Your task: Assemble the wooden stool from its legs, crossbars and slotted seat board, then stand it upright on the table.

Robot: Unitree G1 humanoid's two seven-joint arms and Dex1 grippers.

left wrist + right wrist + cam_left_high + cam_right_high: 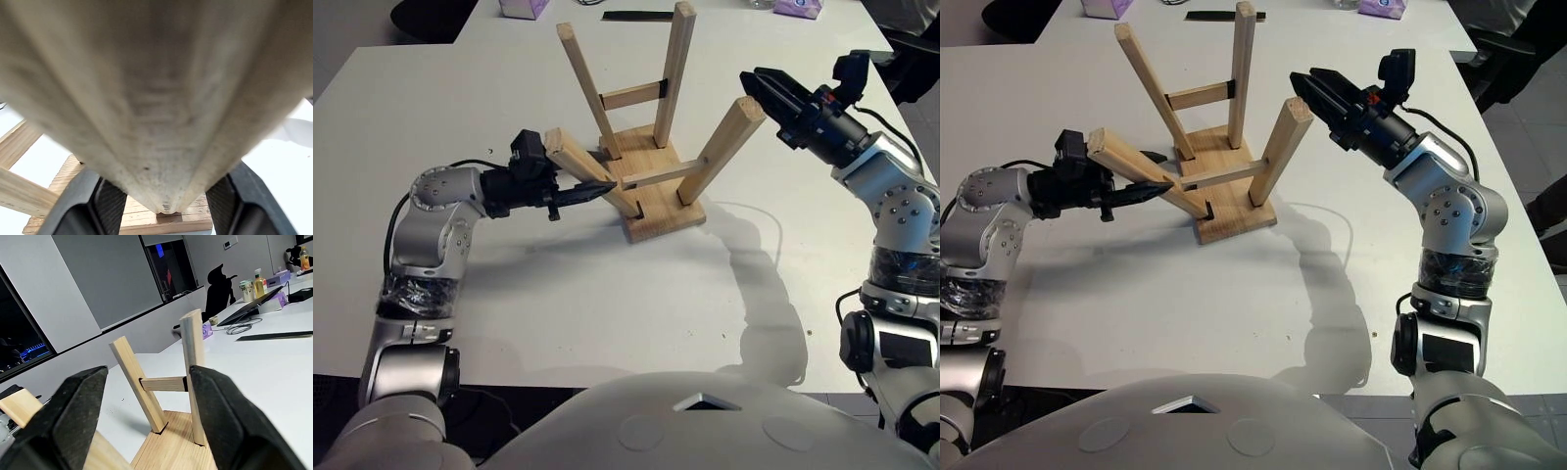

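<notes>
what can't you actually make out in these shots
- Underside of the seat board: eye views, it faces the table.
- The near right leg: right wrist view, mostly hidden by the right gripper and the bottom edge.
- The purple box: eye views, cut by the top edge.

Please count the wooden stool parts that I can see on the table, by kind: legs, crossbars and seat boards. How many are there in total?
Legs: 4
Crossbars: 2
Seat board: 1
Total: 7
</notes>
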